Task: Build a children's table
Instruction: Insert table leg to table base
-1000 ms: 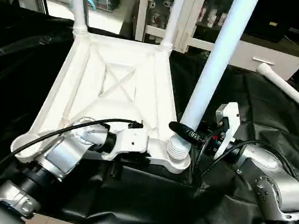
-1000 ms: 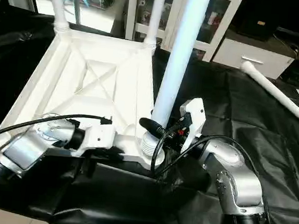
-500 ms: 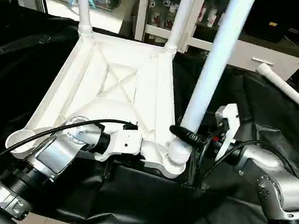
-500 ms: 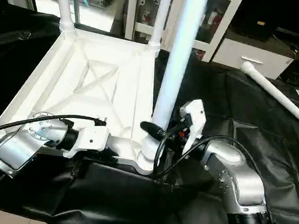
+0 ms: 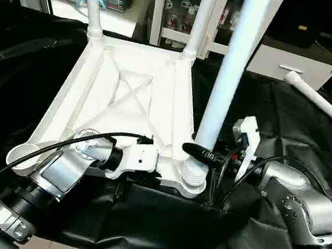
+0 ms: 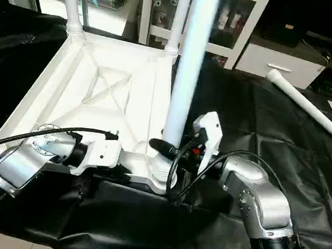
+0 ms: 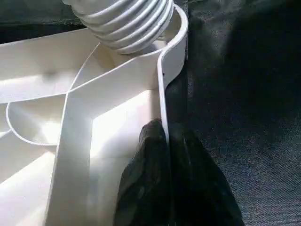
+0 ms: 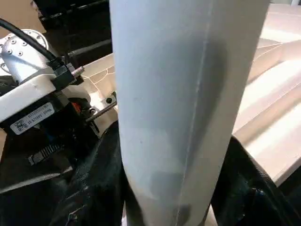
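Note:
The white tabletop lies upside down on black cloth, its X-ribs facing up. Two legs stand in its far corner sockets. A third leg stands almost upright with its ribbed end in the near right socket. My right gripper is shut on this leg just above the ribs, one black finger on each side. My left gripper is shut on the tabletop's near rim, close to that socket. A fourth leg lies on the cloth at the right.
The near left socket holds nothing. Black cloth covers the surface all round the tabletop. White cabinets and a drawer unit stand behind the work. My left arm's black cable arcs over the near rim.
The held leg's top has swung left toward upright, and my right gripper has moved a little left with it. The tabletop's near edge has shifted slightly. The left gripper keeps its hold on the rim.

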